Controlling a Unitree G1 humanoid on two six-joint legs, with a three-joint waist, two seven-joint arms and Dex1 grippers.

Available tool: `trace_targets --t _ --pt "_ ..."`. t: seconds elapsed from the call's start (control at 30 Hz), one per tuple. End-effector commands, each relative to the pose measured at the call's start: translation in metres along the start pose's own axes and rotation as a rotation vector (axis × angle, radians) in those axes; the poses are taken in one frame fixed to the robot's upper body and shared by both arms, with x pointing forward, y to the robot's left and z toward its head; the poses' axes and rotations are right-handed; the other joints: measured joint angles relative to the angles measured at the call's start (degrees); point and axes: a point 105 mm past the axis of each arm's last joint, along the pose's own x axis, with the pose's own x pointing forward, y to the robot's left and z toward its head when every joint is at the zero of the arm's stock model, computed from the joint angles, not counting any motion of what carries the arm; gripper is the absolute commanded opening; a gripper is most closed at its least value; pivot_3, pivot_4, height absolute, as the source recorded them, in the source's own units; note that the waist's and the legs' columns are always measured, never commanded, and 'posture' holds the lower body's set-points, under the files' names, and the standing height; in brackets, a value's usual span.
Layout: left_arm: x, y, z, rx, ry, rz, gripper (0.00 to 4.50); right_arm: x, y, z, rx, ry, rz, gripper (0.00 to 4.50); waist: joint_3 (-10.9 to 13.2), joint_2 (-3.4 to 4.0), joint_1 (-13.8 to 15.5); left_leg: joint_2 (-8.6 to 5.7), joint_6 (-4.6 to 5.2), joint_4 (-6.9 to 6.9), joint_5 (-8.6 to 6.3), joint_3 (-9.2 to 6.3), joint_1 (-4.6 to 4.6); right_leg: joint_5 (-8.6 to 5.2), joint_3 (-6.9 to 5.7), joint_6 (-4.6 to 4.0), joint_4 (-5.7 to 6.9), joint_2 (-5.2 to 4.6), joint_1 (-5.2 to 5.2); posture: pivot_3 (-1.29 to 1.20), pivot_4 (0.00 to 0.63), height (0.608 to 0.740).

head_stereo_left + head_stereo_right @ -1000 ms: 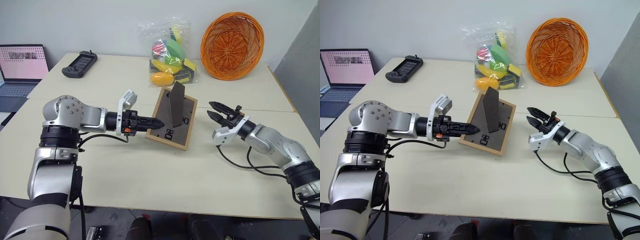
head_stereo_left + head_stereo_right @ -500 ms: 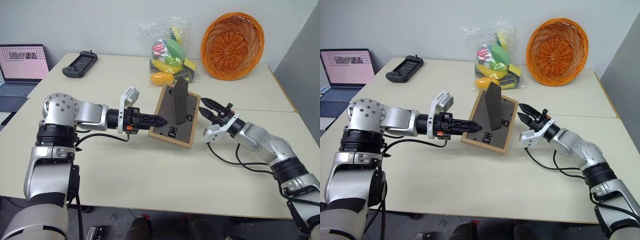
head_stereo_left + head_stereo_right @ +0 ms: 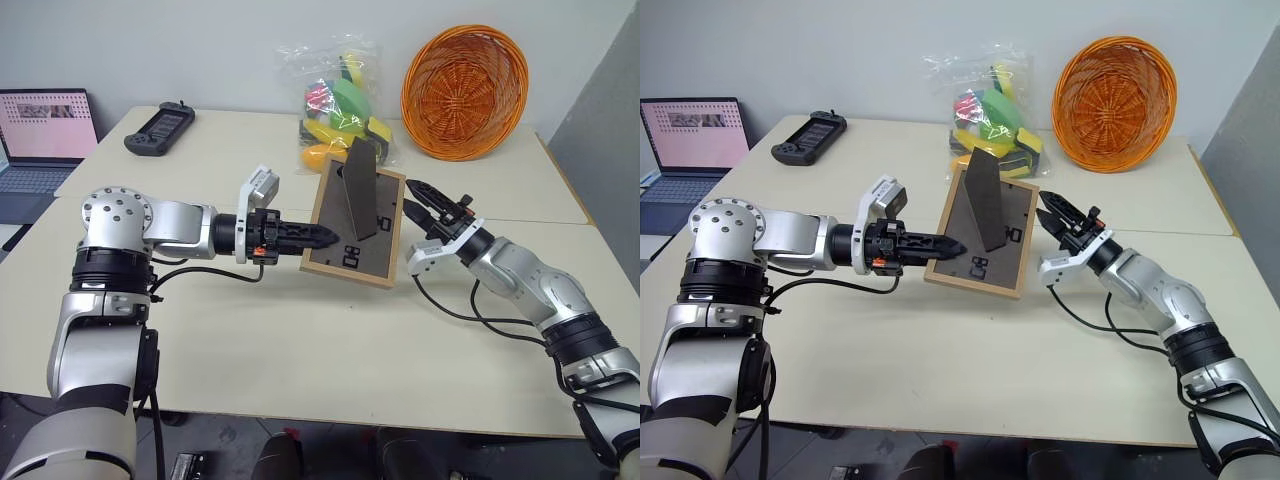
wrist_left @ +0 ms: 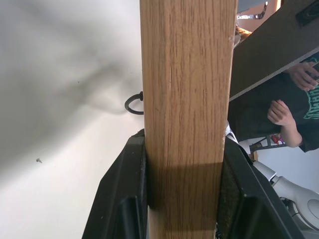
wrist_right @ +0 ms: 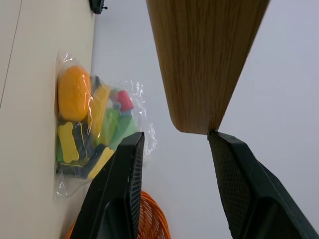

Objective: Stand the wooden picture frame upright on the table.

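The broad, smooth cream-beige bench (image 3: 300, 360) is made of flat rectangular tops pushed together, with seams running across it. At about one o'clock near its far edge, a round orange woven wicker basket (image 3: 465, 90) leans against the wall, its ribbed weave facing forward. At twelve o'clock lies a crinkled clear plastic bag of bright toy shapes (image 3: 342, 108) in yellow, green and pink. At ten o'clock an open laptop (image 3: 40, 140) shows a pink screen, and toward eleven o'clock a flat dark handheld controller (image 3: 158, 127) lies on the bench. Near the middle, the small rectangular light-wood picture frame (image 3: 357, 216) is tilted steeply, its lower edge at or near the bench top and its dark grey back panel with black marks facing the camera; a slim dark fold-out stand (image 3: 360, 202) juts from that panel. The left gripper (image 3: 318, 237) comes in from nine o'clock and pinches the frame's left wooden rail, and in the left wrist view the black fingers (image 4: 124, 199) press both faces of the straight-grained wood. The right gripper (image 3: 416, 203) sits at three o'clock by the frame's right edge, its black, finely textured fingers (image 5: 122, 199) spread apart, with a rounded wooden corner of the frame just at one fingertip in the right wrist view; whether it touches cannot be told.
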Motion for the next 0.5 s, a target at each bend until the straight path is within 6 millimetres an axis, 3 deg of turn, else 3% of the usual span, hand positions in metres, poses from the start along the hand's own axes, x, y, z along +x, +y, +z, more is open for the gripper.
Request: trace_targets --t 0.03,0.2,0.3,0.5 --pt "-0.001 -0.009 0.007 0.028 -0.016 -0.012 1.31 0.003 -0.031 0.008 -0.024 -0.052 -0.120 2.14 0.00 0.00 -0.12 0.00 0.00 0.00 0.00 0.01 0.01 0.00 0.02 0.00 0.01 0.00 0.00 0.00 0.150 0.740" --pt "-0.001 -0.009 0.008 0.027 -0.022 -0.005 1.31 -0.008 -0.025 0.002 0.014 -0.007 -0.094 2.14 -0.01 -0.01 0.01 -0.02 0.00 0.01 0.00 -0.01 0.01 0.00 0.00 0.00 0.00 0.00 0.02 0.00 0.150 0.740" --pt "-0.001 -0.007 0.008 0.027 -0.022 0.002 1.31 -0.011 -0.023 0.003 0.054 -0.014 -0.079 2.59 -0.01 -0.01 0.00 -0.02 0.01 0.02 0.00 -0.02 0.01 0.00 0.00 0.00 0.00 0.00 0.04 0.00 0.150 0.740" --pt "0.000 -0.008 0.009 0.030 -0.024 0.004 1.31 -0.006 -0.020 0.004 0.035 -0.014 -0.061 3.91 -0.01 -0.01 -0.11 -0.02 0.02 0.02 0.01 -0.02 0.02 0.00 0.00 0.00 0.01 0.00 0.04 0.00 0.150 0.740"
